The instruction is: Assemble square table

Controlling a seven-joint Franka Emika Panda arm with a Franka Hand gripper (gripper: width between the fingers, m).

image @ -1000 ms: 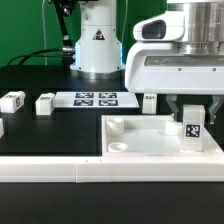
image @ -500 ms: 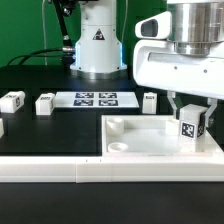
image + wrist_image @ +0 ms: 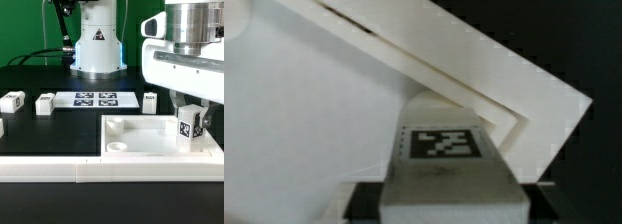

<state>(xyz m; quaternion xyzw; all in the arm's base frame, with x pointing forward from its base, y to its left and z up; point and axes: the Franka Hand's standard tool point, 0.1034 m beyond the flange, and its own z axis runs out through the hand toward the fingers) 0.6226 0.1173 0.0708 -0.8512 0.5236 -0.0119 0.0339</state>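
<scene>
One leg (image 3: 188, 128) is pinched upright in the partly closed gripper (image 3: 190, 118), over the corner of the square table (image 3: 150, 152) at the exterior view's right, seemingly to line it up with a socket there.

Triangle sign (image 3: 98, 37) on robot base (image 3: 100, 60)

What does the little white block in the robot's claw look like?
The block is small and white and looks like plastic. It has a black-and-white square tag on one side. It stands upright, pinched in the claw, over the exterior view's right part of the big white slab. The pictures do not show whether its bottom touches the slab.
</scene>
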